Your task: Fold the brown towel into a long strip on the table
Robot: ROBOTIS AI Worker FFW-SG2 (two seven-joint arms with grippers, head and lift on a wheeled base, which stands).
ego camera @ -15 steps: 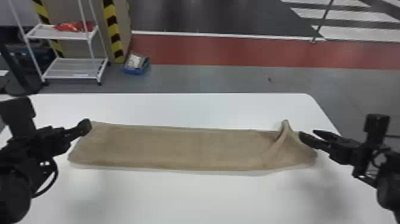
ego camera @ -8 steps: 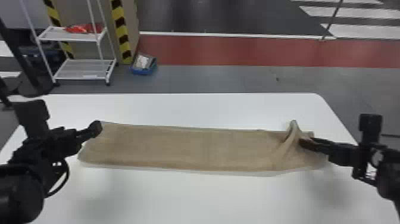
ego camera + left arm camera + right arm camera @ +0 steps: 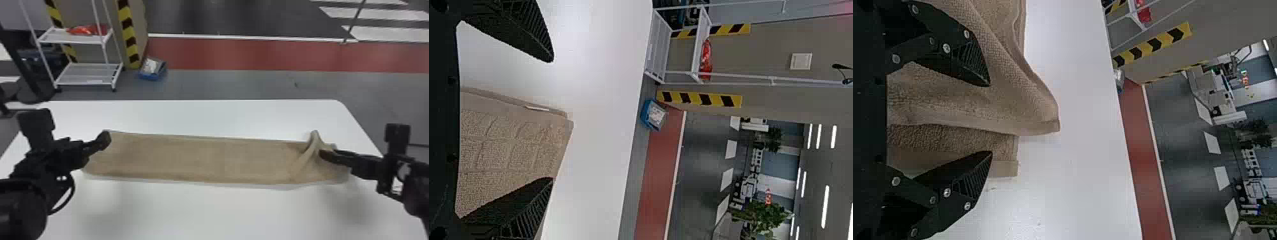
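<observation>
Standing wide apart, the fingers of the left gripper (image 3: 103,140) take hold of nothing; one overlaps the end of the brown towel (image 3: 198,159) while the other is over bare table (image 3: 223,118), and whether either touches cloth I cannot tell. That gripper is at the towel's ten o'clock corner. The right gripper (image 3: 322,154), coming in from three o'clock, has its fingers well apart too, a little less widely than the left's, with loose cloth in the gap and neither side closed on it; one finger lies across the towel. The towel is stretched out long and narrow on the table, its long axis running nearly nine to three o'clock, the three o'clock end slightly nearer the robot. Near that end a raised fold (image 3: 314,143) stands up from the strip, its peak pointing to twelve, with creases fanning down toward seven. Beyond the table, toward eleven o'clock, are a white rack (image 3: 79,75) and a blue box (image 3: 153,68).
</observation>
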